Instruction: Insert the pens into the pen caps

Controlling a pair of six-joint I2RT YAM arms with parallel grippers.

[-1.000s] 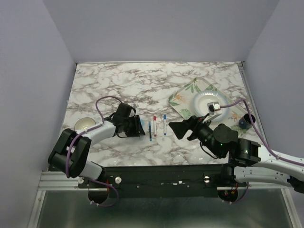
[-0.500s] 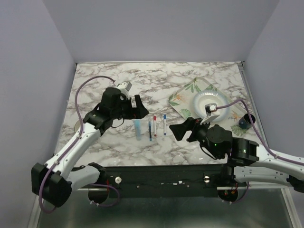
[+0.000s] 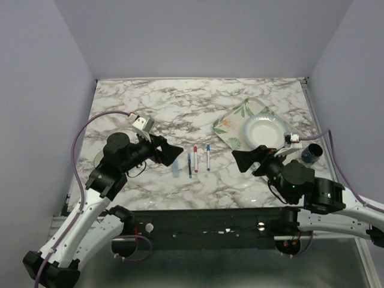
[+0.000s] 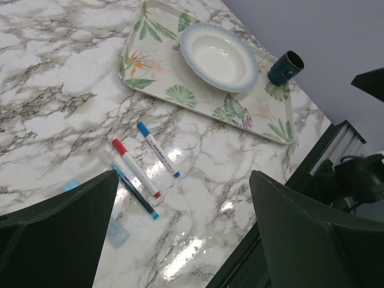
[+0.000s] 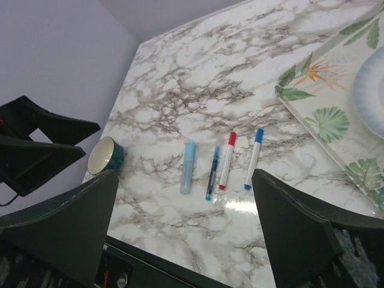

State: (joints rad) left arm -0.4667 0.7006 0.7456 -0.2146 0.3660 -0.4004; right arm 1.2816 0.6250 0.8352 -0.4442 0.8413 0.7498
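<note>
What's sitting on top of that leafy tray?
A white bowl rests on the tray; the pattern under it is covered. Whether the dark cup stands on it is unclear.

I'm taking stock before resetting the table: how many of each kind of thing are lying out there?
Pens: 4 (light blue pen, dark blue pen, red-ended pen, blue-ended pen)
Cups: 2 (teal cup, dark blue cup)
Bowls: 1 (white bowl)
Trays: 1 (floral tray)
Total: 8

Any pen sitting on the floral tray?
No: the pens lie side by side on the marble table, off to one side of the floral tray.
</note>
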